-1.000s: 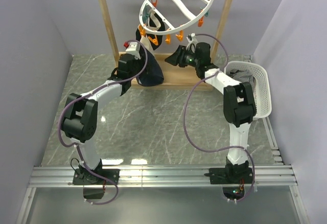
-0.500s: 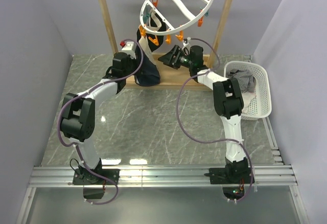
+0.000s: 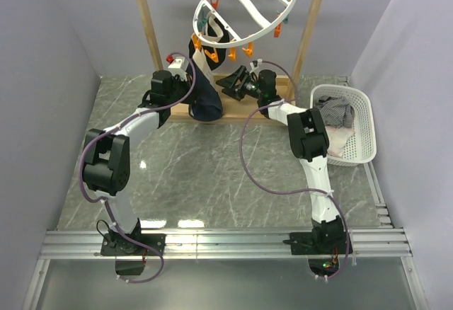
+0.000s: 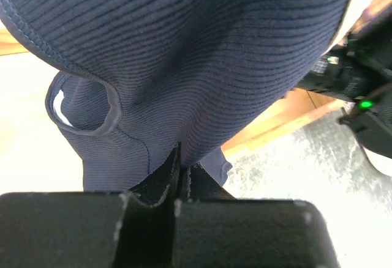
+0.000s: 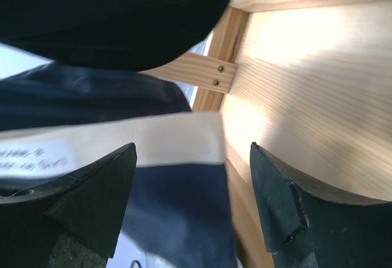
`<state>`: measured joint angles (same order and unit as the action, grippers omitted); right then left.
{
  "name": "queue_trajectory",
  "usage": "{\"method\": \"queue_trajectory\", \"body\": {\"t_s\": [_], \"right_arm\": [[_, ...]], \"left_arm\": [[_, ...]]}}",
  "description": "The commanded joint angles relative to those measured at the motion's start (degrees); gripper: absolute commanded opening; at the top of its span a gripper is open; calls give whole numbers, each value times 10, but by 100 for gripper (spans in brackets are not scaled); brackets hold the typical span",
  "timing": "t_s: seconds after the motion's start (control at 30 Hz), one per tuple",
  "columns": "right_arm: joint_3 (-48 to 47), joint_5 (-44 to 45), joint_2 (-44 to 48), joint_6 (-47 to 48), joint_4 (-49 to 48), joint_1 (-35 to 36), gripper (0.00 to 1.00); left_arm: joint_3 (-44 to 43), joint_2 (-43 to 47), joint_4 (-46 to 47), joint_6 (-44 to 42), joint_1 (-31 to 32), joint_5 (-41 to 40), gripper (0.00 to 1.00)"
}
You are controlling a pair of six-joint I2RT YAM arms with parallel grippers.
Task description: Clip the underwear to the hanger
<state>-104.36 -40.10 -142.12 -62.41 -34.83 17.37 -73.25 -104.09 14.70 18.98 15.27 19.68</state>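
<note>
- Grey marble table (image 3: 212, 175) between lilac walls; a wooden rack (image 3: 145, 20) stands at its far end.
- The hanger (image 3: 248, 13) hangs tilted from the rack's top, its low rim to the left.
- The underwear (image 3: 207, 99) hangs below that low rim with its long axis vertical: cream waistband (image 3: 200, 59) up by the orange clips (image 3: 197, 41), navy body pointing down at the rack's foot. Whether a clip bites it cannot be told.
- The left gripper (image 3: 185, 64) is at the underwear's left edge, clenched on a fold of navy fabric (image 4: 202, 54), jaws fully together (image 4: 182, 176).
- The right gripper (image 3: 230, 83) is at the underwear's right edge, released. Its fingers (image 5: 92, 201) stand wide apart with the waistband's end (image 5: 153, 139) between them, touching neither.
- Rack wood lies close beside the right finger, and the rack's low bar (image 3: 244, 115) closes the far side. Room to move is toward the near side, over the marble.
- A white basket (image 3: 364, 122) sits well apart to the right.
</note>
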Motion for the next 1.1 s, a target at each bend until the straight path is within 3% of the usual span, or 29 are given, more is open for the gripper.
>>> {"method": "queue_trajectory", "body": {"t_s": [0.0,0.33,0.77,0.87,1.07], "right_arm": [[-33,28,-25,-44,-28,-4,81],[-33,2,-75,-201,-143,12,76],[-58,5,-91,-264,-159,33,75],[-65,-1,-85,-278,-168,35,69],[-49,-14,-59,-296,-211,30,30]], "left_arm": [[-24,14,14,4,-4,38,0],[-33,12,12,9,-6,52,0],[-29,13,16,20,-11,65,0],[-29,11,15,20,-13,66,0],[-27,6,13,20,-16,62,0]]}}
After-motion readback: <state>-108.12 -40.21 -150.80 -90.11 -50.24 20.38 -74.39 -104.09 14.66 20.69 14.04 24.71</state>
